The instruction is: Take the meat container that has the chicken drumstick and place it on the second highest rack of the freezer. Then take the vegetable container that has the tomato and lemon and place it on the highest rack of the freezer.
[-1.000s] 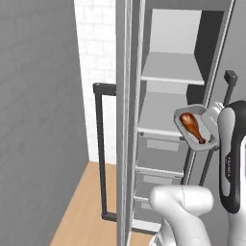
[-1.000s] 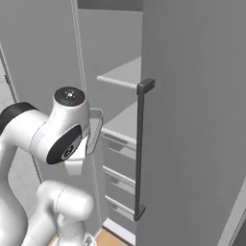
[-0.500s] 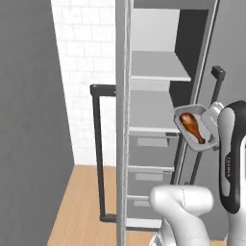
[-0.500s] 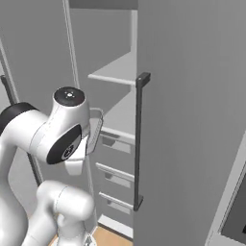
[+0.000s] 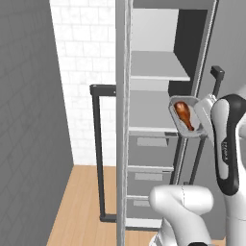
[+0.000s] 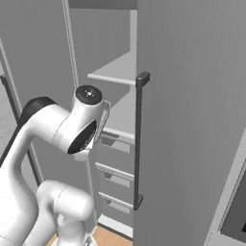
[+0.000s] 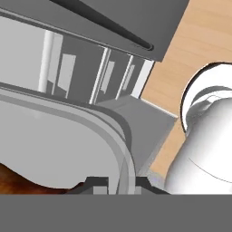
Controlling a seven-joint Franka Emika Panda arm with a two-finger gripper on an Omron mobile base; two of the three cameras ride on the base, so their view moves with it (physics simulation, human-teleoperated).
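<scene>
The gripper [image 7: 114,182] pinches the tray [image 5: 185,117] by its thin rim, stiff and light (the glossy drumstick [image 5: 183,113] may slide if it tips)

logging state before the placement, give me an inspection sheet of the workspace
surface: freezer stands open, two pale shelves bare, grey drawers below shut
job's things: meat container held up in front of the shelves, at about the height of the lower shelf; chicken drumstick lies inside it; highest rack bare
clutter: nothing seen
grippers: end effector shut on the rim of the meat container
cables: nothing seen
surroundings: open freezer door with a long dark handle, white brick wall behind, wooden floor, tall grey cabinet beside the freezer
</scene>
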